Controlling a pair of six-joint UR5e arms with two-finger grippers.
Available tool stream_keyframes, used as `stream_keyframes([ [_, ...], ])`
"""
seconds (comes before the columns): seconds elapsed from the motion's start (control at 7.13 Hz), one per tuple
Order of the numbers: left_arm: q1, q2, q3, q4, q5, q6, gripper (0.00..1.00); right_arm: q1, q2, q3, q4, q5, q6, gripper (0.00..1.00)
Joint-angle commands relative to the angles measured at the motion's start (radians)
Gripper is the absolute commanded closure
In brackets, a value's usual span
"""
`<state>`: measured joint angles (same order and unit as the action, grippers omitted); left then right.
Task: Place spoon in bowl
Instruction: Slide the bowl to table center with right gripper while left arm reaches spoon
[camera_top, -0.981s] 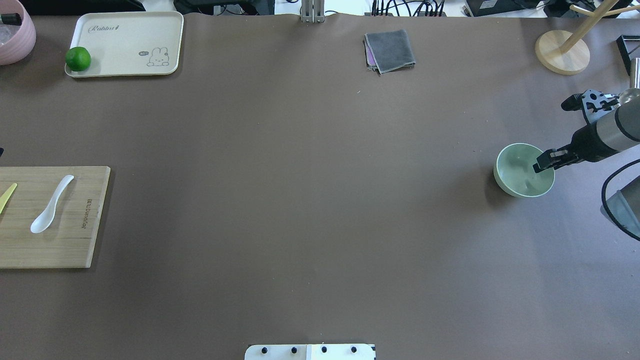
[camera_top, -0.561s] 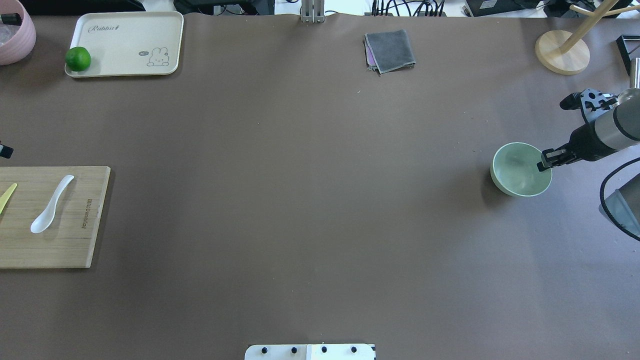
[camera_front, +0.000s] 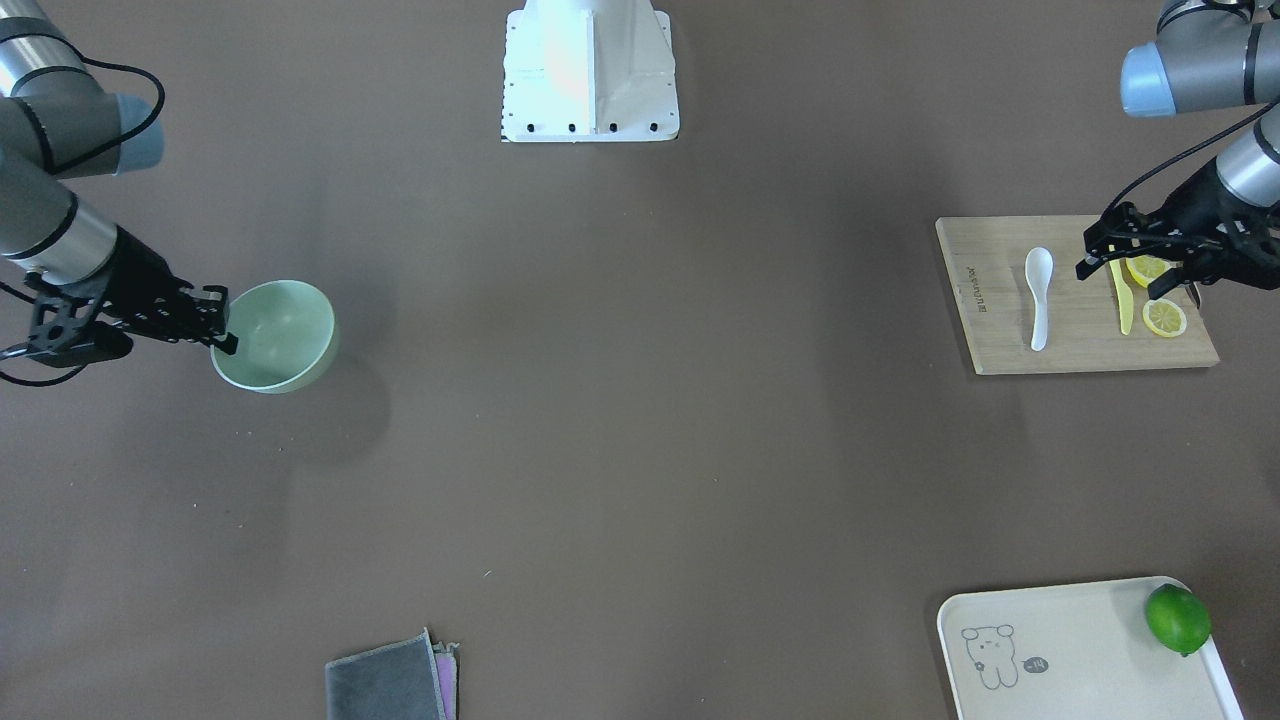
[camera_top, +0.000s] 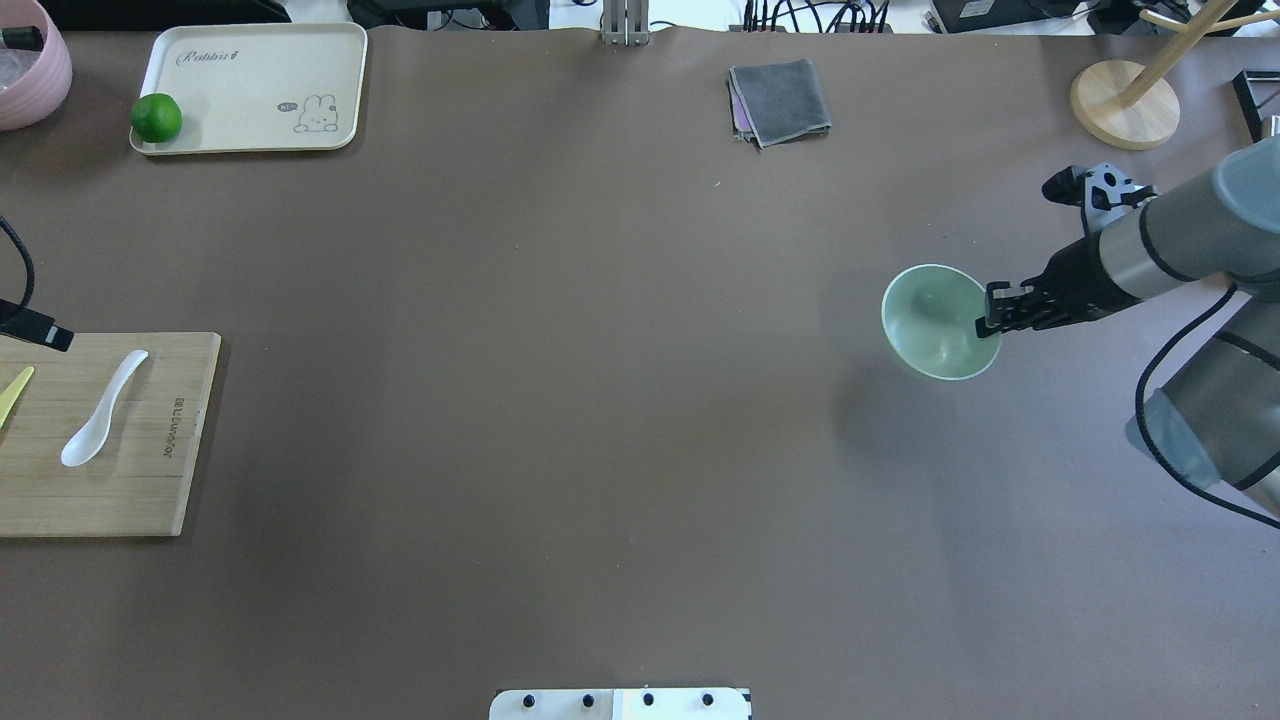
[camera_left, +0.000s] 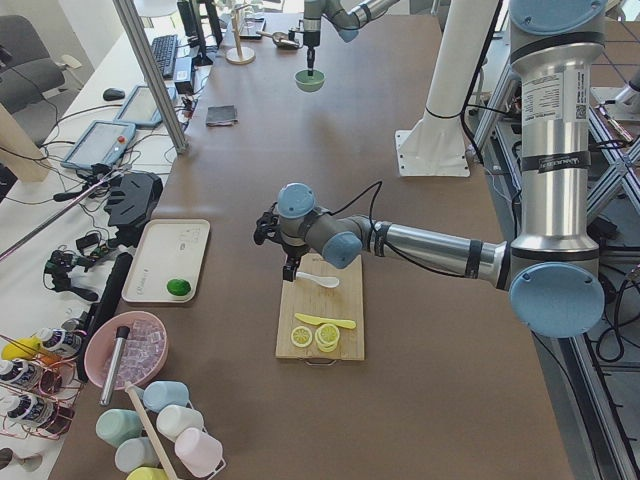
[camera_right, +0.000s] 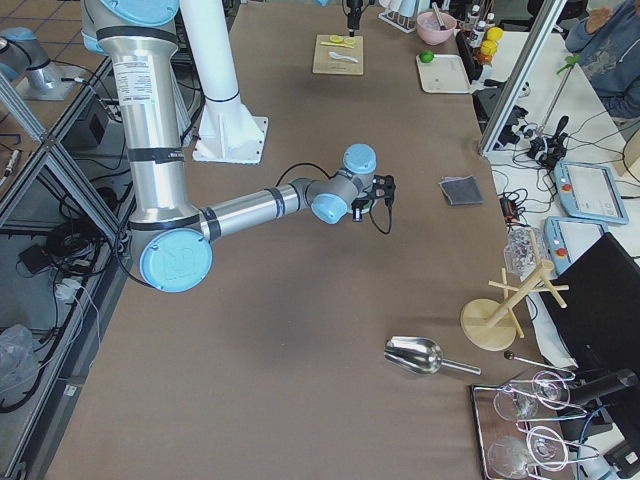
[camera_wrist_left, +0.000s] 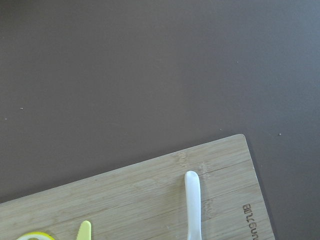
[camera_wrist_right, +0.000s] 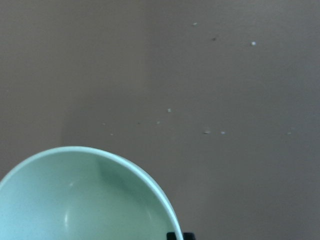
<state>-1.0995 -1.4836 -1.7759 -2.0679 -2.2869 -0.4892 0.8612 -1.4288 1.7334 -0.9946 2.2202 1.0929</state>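
The spoon (camera_top: 100, 410) is lying on the cutting board (camera_top: 150, 490) at the worktop's (camera_top: 600, 400) left edge. It is probably light, stiff and slippery, best pinched mid-handle. The left fingers (camera_front: 1090, 264) are hovering apart, and the right fingers (camera_top: 990, 322) are clamping the bowl (camera_top: 925, 320) by its rim.

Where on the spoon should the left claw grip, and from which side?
Mid-handle of the spoon, from straight above, closing across its narrow width. It lies flat on the board, with bare wood on both sides and the knife apart; the scoop is wider and rounded.
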Motion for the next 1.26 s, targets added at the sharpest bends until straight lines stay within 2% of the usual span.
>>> stream_keyframes([
  [0.0,0.087,0.009,0.004,-0.038,0.089,-0.045,0.05,-0.227,0.118,0.057,-0.007,-0.191,0.322,1.00],
  [0.28,0.104,0.038,0.003,-0.046,0.104,-0.038,0.07,-0.402,0.261,0.060,-0.115,-0.363,0.462,1.00],
  [0.56,0.106,0.040,0.003,-0.046,0.104,-0.038,0.07,-0.509,0.373,0.045,-0.231,-0.459,0.519,1.00],
  [0.7,0.125,0.040,0.004,-0.046,0.106,-0.039,0.08,-0.524,0.375,0.038,-0.231,-0.471,0.519,1.00],
  [0.98,0.183,0.037,0.007,-0.044,0.170,-0.039,0.12,-0.530,0.376,0.037,-0.231,-0.471,0.516,1.00],
  [1.12,0.184,0.032,0.024,-0.046,0.175,-0.039,0.14,-0.530,0.376,0.037,-0.229,-0.471,0.515,0.91],
])
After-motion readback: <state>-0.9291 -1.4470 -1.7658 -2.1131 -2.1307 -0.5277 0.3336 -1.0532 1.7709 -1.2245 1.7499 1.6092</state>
